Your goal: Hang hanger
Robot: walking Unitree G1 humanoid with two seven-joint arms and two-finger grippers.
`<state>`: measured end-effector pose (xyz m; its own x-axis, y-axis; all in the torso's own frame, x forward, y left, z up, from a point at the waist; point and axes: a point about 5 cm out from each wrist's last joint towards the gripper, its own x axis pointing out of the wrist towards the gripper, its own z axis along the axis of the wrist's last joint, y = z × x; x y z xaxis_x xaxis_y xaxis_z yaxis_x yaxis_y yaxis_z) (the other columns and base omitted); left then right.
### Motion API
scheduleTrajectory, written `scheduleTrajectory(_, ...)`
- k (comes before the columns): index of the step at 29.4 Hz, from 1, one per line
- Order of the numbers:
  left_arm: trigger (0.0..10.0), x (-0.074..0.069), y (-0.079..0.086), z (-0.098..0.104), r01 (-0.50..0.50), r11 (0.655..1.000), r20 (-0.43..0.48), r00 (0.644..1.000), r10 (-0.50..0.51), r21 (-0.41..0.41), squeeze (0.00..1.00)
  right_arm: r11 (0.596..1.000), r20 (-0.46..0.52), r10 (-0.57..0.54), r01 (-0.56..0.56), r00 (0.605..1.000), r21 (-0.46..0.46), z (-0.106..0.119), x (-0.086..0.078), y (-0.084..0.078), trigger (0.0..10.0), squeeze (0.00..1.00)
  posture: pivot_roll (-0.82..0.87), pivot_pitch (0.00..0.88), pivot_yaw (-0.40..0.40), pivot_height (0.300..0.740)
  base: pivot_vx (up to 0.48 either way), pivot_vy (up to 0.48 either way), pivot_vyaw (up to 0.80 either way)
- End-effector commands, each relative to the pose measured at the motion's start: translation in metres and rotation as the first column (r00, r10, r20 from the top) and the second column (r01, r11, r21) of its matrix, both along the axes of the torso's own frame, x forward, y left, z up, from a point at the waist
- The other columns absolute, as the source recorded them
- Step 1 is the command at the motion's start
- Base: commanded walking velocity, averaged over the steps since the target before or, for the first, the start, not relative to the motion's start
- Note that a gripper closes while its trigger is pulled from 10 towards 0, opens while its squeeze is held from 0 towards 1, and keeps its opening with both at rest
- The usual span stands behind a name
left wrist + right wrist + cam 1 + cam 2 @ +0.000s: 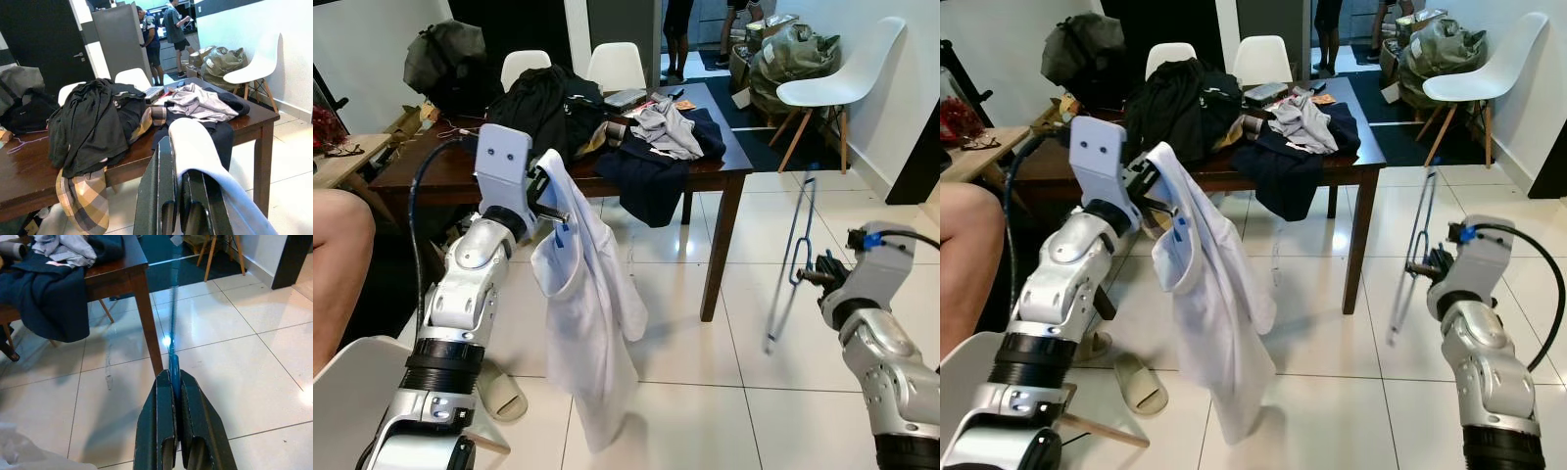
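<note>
A white shirt (592, 313) hangs in the air in front of the table, pinched near its collar by my left gripper (558, 217), which is shut on the cloth (195, 147). To the right, my right gripper (815, 278) is shut on a thin blue wire hanger (800, 245). The hanger stands nearly upright over the tiled floor, apart from the shirt, and its blue wire (173, 333) runs straight out from between the fingers (164, 426).
A dark wooden table (724, 162) behind holds piles of dark and grey clothes (656, 132). White chairs stand at the back (617, 64) and right (842, 78). A person's knee (337, 255) is at the left, a slipper (504, 392) on the floor. People stand in the far doorway (161, 34).
</note>
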<state>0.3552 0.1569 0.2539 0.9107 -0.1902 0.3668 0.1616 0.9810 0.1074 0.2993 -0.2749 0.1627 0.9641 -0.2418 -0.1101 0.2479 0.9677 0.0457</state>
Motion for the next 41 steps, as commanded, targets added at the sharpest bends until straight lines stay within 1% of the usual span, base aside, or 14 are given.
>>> scheduleTrajectory(1, 10.0, -0.003, 0.004, 0.024, 0.005, 1.0, 0.081, 0.997, -0.004, -0.015, 0.0, 1.0, 0.0, 0.01, -0.01, 1.0, -0.016, -0.002, 0.0, 0.002, 10.0, 0.0, -0.08, 0.033, 0.07, 0.736, 0.364, 0.0, 0.0)
scheduleTrajectory(4, 10.0, -0.002, 0.004, 0.033, 0.018, 1.0, 0.106, 0.994, -0.017, -0.013, 0.0, 1.0, 0.004, 0.01, -0.01, 1.0, 0.001, -0.005, 0.002, 0.002, 10.0, 0.0, -0.08, 0.033, 0.07, 0.736, 0.371, 0.0, 0.0)
scheduleTrajectory(7, 10.0, -0.001, 0.002, 0.034, 0.03, 0.999, 0.108, 0.994, -0.028, -0.015, 0.0, 1.0, -0.003, 0.008, -0.008, 1.0, 0.006, -0.009, 0.002, 0.003, 10.0, 0.0, -0.08, 0.036, 0.07, 0.736, 0.372, 0.0, 0.0)
scheduleTrajectory(14, 10.0, 0.0, -0.003, 0.033, 0.046, 0.999, 0.104, 0.994, -0.044, -0.016, 0.0, 1.0, -0.004, 0.012, -0.012, 1.0, 0.026, -0.014, 0.001, 0.005, 10.0, 0.0, -0.08, 0.038, 0.073, 0.736, 0.363, 0.0, -0.77)
scheduleTrajectory(19, 10.0, 0.0, -0.006, 0.039, 0.062, 0.998, 0.117, 0.991, -0.06, -0.016, 0.0, 0.999, 0.002, 0.013, -0.013, 1.0, 0.031, -0.015, 0.001, 0.004, 10.0, 0.0, -0.08, 0.039, 0.072, 0.736, 0.348, 0.0, -0.62)
scheduleTrajectory(20, 10.0, 0.001, -0.007, 0.045, 0.071, 0.997, 0.131, 0.989, -0.069, -0.011, 0.0, 0.999, 0.0, 0.013, -0.013, 1.0, 0.034, -0.017, 0.002, 0.005, 10.0, 0.0, -0.07, 0.039, 0.071, 0.736, 0.345, 0.0, 0.0)
scheduleTrajectory(26, 10.0, 0.002, -0.009, 0.054, 0.089, 0.996, 0.158, 0.983, -0.088, 0.002, 0.0, 0.999, -0.002, 0.016, -0.016, 1.0, 0.036, -0.019, 0.003, 0.006, 10.0, 0.0, -0.08, 0.033, 0.076, 0.736, 0.341, 0.0, 0.0)
scheduleTrajectory(32, 10.0, 0.004, -0.007, 0.073, 0.081, 0.996, 0.213, 0.973, -0.084, 0.021, 0.0, 0.999, -0.004, 0.028, -0.028, 1.0, 0.028, -0.022, 0.003, 0.009, 10.0, 0.0, -0.09, 0.023, 0.077, 0.736, 0.329, 0.0, -0.8)
scheduleTrajectory(33, 10.0, 0.003, -0.005, 0.082, 0.079, 0.997, 0.238, 0.968, -0.083, 0.026, 0.0, 0.999, -0.002, 0.026, -0.026, 1.0, 0.031, -0.022, 0.003, 0.008, 10.0, 0.0, -0.09, 0.02, 0.077, 0.736, 0.322, 0.0, 0.0)
scheduleTrajectory(34, 10.0, 0.003, -0.005, 0.082, 0.079, 0.997, 0.238, 0.968, -0.083, 0.026, 0.0, 0.999, -0.002, 0.026, -0.026, 1.0, 0.031, -0.022, 0.003, 0.008, 10.0, 0.0, -0.09, 0.02, 0.077, 0.736, 0.322, 0.0, 0.0)
scheduleTrajectory(35, 10.0, 0.003, -0.004, 0.091, 0.079, 0.996, 0.261, 0.962, -0.084, 0.031, 0.0, 0.999, 0.0, 0.026, -0.026, 1.0, 0.033, -0.023, 0.003, 0.008, 10.0, 0.0, -0.09, 0.019, 0.076, 0.736, 0.326, 0.0, 0.0)
scheduleTrajectory(36, 10.0, 0.002, -0.003, 0.107, 0.084, 0.995, 0.304, 0.948, -0.095, 0.05, 0.0, 0.999, 0.001, 0.026, -0.026, 1.0, 0.034, -0.023, 0.004, 0.008, 10.0, 0.0, -0.09, 0.012, 0.075, 0.736, 0.322, 0.0, 0.0)
scheduleTrajectory(38, 10.0, 0.002, -0.003, 0.112, 0.087, 0.995, 0.317, 0.943, -0.1, 0.054, 0.0, 0.999, 0.002, 0.027, -0.027, 1.0, 0.034, -0.024, 0.004, 0.007, 10.0, 0.0, -0.08, 0.01, 0.073, 0.736, 0.321, 0.0, 0.0)
scheduleTrajectory(41, 10.0, 0.003, 0.0, 0.133, 0.084, 0.994, 0.371, 0.923, -0.106, 0.075, 0.0, 0.999, 0.004, 0.026, -0.026, 1.0, 0.034, -0.025, 0.005, 0.008, 10.0, 0.0, -0.08, 0.004, 0.074, 0.736, 0.314, 0.0, 0.0)
